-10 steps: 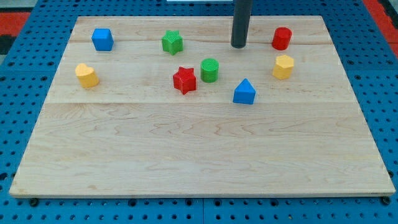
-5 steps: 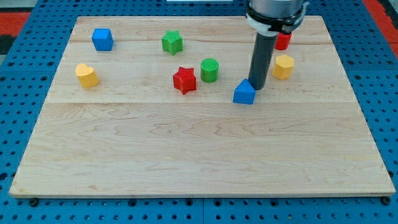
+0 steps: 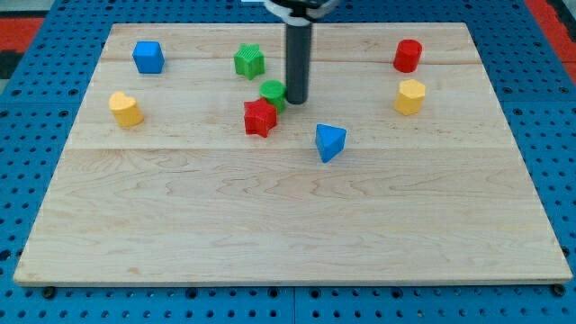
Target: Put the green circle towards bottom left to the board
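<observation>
The green circle (image 3: 272, 92) sits on the wooden board (image 3: 288, 225) left of centre in the upper half. It touches the red star (image 3: 259, 118), which lies just below and to its left. My tip (image 3: 296, 100) stands against the green circle's right side. The dark rod rises from there to the view's top.
A green star (image 3: 249, 60) lies above and left of the circle. A blue triangle-like block (image 3: 329, 141) lies below and right of my tip. A blue cube (image 3: 148, 57) and a yellow block (image 3: 126, 109) are at the left. A red cylinder (image 3: 407, 55) and a yellow block (image 3: 409, 95) are at the right.
My tip swept from the upper right down past the blue triangle, then left to the green circle. The blue triangle shifted left and turned. The green circle and red star moved left.
</observation>
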`<state>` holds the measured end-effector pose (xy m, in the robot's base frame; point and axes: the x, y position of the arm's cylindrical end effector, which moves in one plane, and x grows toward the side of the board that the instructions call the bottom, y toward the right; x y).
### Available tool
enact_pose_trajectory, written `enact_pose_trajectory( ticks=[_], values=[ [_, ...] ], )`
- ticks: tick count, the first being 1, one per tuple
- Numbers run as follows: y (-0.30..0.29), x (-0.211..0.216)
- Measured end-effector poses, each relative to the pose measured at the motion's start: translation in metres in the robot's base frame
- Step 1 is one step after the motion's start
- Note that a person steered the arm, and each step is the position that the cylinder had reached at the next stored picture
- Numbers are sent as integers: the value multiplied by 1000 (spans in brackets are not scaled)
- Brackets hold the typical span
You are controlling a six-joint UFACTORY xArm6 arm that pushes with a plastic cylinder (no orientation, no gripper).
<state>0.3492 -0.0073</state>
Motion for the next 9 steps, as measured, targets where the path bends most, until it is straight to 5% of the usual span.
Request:
enact_pose_trajectory(
  ticks=[3,7,9],
  values=[
    [-54,-23],
    [-144,157],
    [-150,169]
  ],
)
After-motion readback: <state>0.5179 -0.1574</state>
